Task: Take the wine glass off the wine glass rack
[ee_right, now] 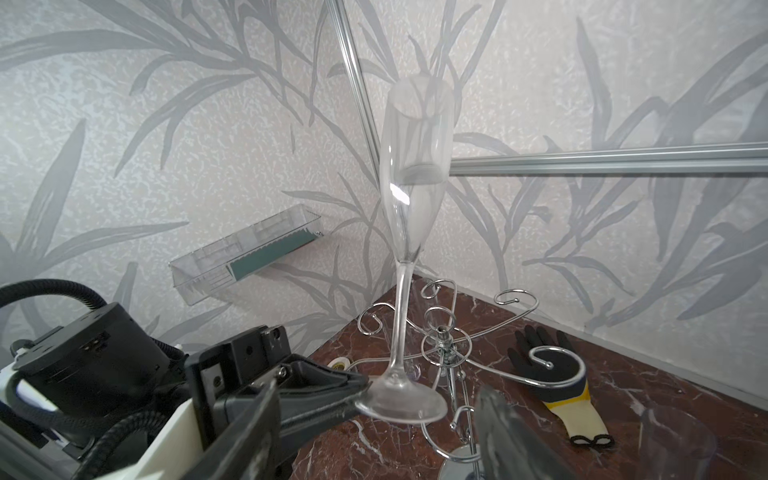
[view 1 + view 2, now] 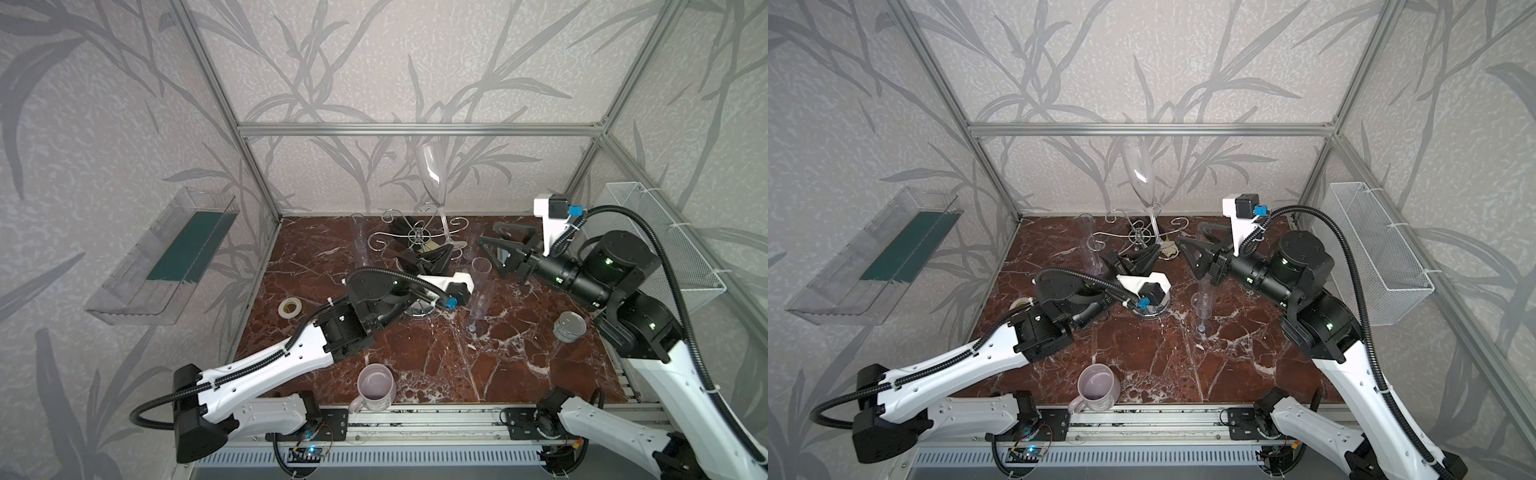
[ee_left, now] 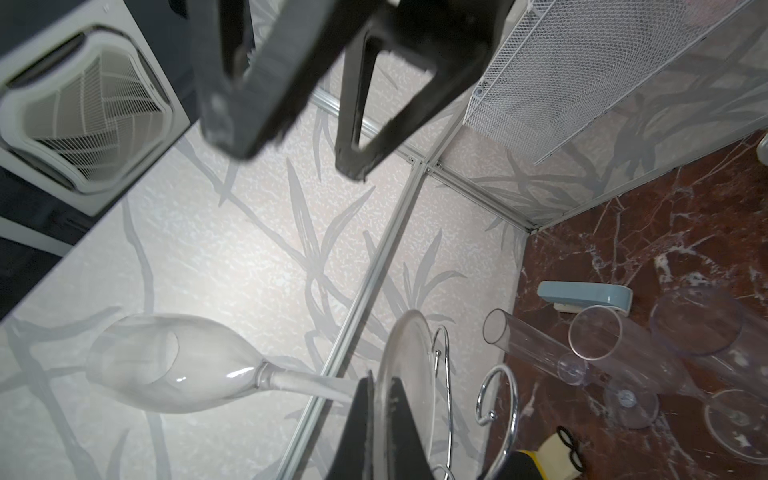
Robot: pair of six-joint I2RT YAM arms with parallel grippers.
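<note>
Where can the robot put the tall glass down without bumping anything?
The bare marble table at the front, between the mug and the grey tin. The back is crowded: the rack, plastic flutes and a glove.

On the marble table (image 2: 519, 365), the wine glass rack (image 2: 417, 237) is stood beside the left gripper (image 2: 444, 251); a mug (image 2: 376, 386) is set well apart.

Reaching in from the front left with the left arm (image 2: 266, 370), elbow bent, wrist pointing toward the back. Pinching the foot of the wine glass (image 2: 434, 174) tight in the left end effector (image 2: 449, 249). Lifting the right arm (image 2: 685, 386) up high on the right side, with the right end effector (image 2: 490, 235) spread wide open, just beside the left one.
</note>
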